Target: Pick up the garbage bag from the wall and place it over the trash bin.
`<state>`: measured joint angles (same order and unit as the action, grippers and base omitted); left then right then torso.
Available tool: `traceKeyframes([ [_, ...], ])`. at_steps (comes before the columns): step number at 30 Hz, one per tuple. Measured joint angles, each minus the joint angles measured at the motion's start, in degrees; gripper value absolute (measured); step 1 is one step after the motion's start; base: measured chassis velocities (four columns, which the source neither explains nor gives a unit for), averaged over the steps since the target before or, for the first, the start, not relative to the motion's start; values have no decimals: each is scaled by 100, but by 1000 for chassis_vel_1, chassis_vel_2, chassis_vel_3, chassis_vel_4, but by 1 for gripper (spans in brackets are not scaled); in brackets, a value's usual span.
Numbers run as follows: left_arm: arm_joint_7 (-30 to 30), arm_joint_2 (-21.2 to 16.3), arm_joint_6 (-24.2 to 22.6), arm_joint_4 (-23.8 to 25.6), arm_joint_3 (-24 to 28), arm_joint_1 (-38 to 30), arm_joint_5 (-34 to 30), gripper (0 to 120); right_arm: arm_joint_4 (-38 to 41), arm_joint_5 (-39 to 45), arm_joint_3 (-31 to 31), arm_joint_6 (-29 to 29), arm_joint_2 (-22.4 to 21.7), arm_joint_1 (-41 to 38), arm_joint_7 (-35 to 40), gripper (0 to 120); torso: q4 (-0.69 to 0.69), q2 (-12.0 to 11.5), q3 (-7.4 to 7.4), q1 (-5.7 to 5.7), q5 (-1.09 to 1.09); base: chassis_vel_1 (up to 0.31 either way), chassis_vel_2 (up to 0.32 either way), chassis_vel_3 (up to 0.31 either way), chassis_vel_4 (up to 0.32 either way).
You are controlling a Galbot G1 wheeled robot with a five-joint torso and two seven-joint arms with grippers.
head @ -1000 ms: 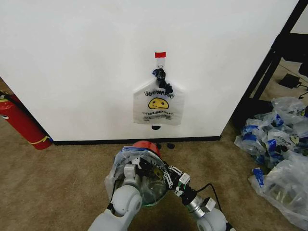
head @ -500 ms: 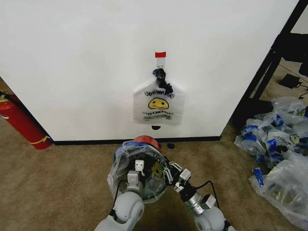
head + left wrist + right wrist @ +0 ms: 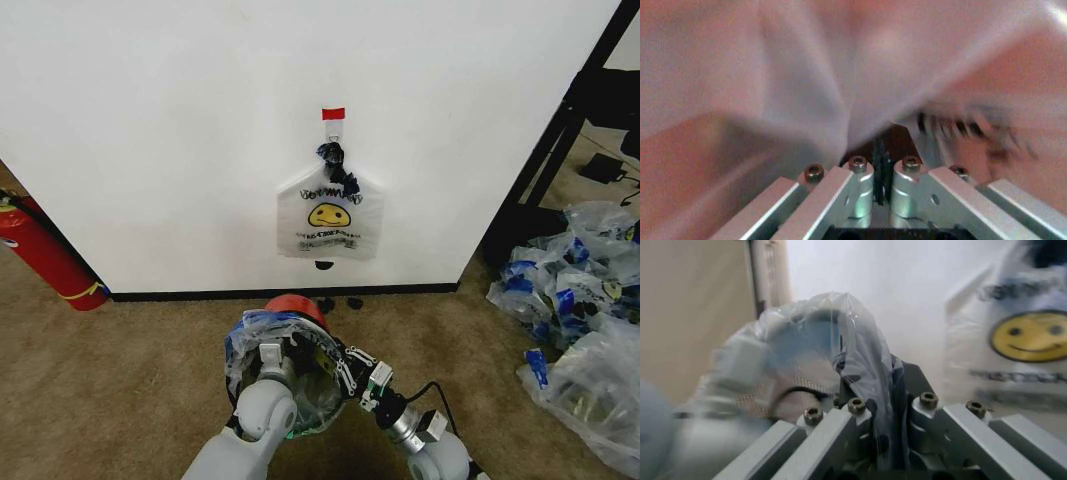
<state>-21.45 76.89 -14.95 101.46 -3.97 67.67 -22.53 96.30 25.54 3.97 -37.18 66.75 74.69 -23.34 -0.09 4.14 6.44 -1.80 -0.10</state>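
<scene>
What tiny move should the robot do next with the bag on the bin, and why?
Probably pull the garbage bag a little lower over the trash bin. In the head view the left gripper pushes down inside the bin and the right gripper pinches the plastic, which bunches loosely around the bin's mouth, while the red base shows uncovered on the wall side.

The trash bin point(image 3: 291, 306) stands on the floor point(image 3: 130, 380) just in front of the wall point(image 3: 180, 140). The garbage bag point(image 3: 262, 335) lies over the bin. The left pincer point(image 3: 272, 356) and the right pincer point(image 3: 345, 368) sit at the bin, side by side. Another bag point(image 3: 329, 214) hangs on the wall behind the bin. A fire extinguisher point(image 3: 45, 255) leans at the wall's left end. A heap of bags point(image 3: 575, 320) lies on the floor to the right.
</scene>
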Motion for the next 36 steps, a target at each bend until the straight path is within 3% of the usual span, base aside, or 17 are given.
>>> traceKeyframes([
  [12, 150, -8, -189, 352, 123, 380, 265, 0, -72, 109, -38, 6, 106, -50, 517, 2, -1, 0, 0, 0, 0, 0, 0, 0, 0],
  [21, 99, -122, -644, 319, 82, 395, 1078, 0, 13, -470, 102, -138, 113, -83, 363, 2, 0, 0, 0, 0, 0, 0, 0, 0, 0],
  [28, 106, -176, -834, 270, 222, 425, 1117, 0, 77, -627, 150, -168, 94, -115, 237, 2, 0, 0, 0, 0, -1, 0, 0, 0, 0],
  [36, 158, -19, -546, 270, 426, 258, 710, 0, 92, -715, 130, -202, 87, -56, 41, 2, -1, 0, 0, 0, 0, 0, 0, 0, 0],
])
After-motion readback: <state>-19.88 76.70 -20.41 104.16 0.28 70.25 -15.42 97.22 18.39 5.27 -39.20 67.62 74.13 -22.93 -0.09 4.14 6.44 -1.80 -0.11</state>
